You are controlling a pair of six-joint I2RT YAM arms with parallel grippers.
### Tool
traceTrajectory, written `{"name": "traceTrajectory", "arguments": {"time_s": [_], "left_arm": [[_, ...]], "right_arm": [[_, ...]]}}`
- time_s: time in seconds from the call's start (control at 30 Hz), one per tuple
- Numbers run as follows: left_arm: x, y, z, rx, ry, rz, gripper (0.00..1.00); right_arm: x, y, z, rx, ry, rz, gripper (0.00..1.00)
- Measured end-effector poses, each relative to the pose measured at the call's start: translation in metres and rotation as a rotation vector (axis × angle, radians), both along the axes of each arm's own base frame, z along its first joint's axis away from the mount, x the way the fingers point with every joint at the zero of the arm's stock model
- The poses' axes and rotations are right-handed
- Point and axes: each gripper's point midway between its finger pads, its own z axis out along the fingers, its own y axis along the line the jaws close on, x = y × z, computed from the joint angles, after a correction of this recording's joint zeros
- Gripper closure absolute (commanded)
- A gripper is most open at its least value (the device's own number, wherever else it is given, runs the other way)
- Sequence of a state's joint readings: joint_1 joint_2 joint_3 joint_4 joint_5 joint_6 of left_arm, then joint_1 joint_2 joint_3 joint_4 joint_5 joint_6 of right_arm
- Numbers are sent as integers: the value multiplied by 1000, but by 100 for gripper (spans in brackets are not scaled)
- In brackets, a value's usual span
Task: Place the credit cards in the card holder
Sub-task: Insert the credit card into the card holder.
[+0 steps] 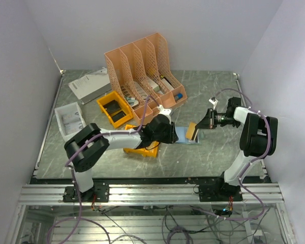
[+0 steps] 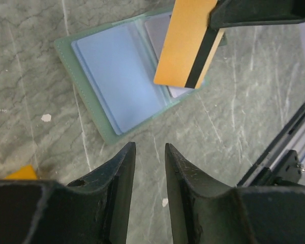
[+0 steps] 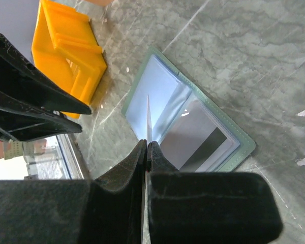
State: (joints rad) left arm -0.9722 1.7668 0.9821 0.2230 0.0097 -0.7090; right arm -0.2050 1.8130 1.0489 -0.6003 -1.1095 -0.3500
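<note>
The card holder (image 1: 185, 137) lies open on the table, light blue inside with a grey-green rim; it shows in the left wrist view (image 2: 117, 81) and the right wrist view (image 3: 244, 146). A pale grey card with a dark stripe (image 3: 198, 140) sits in its right pocket. My right gripper (image 3: 147, 145) is shut on the tan-brown credit card (image 1: 192, 131), holding it on edge just above the holder (image 2: 185, 43). My left gripper (image 2: 148, 147) is open with a narrow gap and empty, hovering just left of the holder (image 1: 172, 134).
A peach file rack (image 1: 142, 66) stands at the back. A yellow bin (image 1: 114, 108) sits in front of it, another yellow bin (image 3: 66, 51) lies under my left arm. A white tray (image 1: 70, 119) and a grey booklet (image 1: 89, 84) are at the left.
</note>
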Motion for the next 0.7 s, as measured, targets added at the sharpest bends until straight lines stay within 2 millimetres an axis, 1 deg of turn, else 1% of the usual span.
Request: {"name": "traceTrajectory", "arguments": {"time_s": [0.17,0.27,0.33,0.43,0.5,0.7], "left_arm": [[7,-12,-15,82,1,8,61],[9,-15,-26,138,4,19,61],[10,-13,-35,179,9,33,61],[11,-5,-51,253,21,59,60],[12,-1,-58,288,25,72,60],[19,1,-60,339,17,93,60]], "right_arm": [[-2,0,-11,5,40,0,100],[-5,0,-18,9,71,-1,100],[-6,-1,-21,10,85,-5,100],[-5,-3,-22,8,93,-13,100],[-5,-4,-23,4,97,-18,100],[-5,-6,-27,-11,116,-30,100]]}}
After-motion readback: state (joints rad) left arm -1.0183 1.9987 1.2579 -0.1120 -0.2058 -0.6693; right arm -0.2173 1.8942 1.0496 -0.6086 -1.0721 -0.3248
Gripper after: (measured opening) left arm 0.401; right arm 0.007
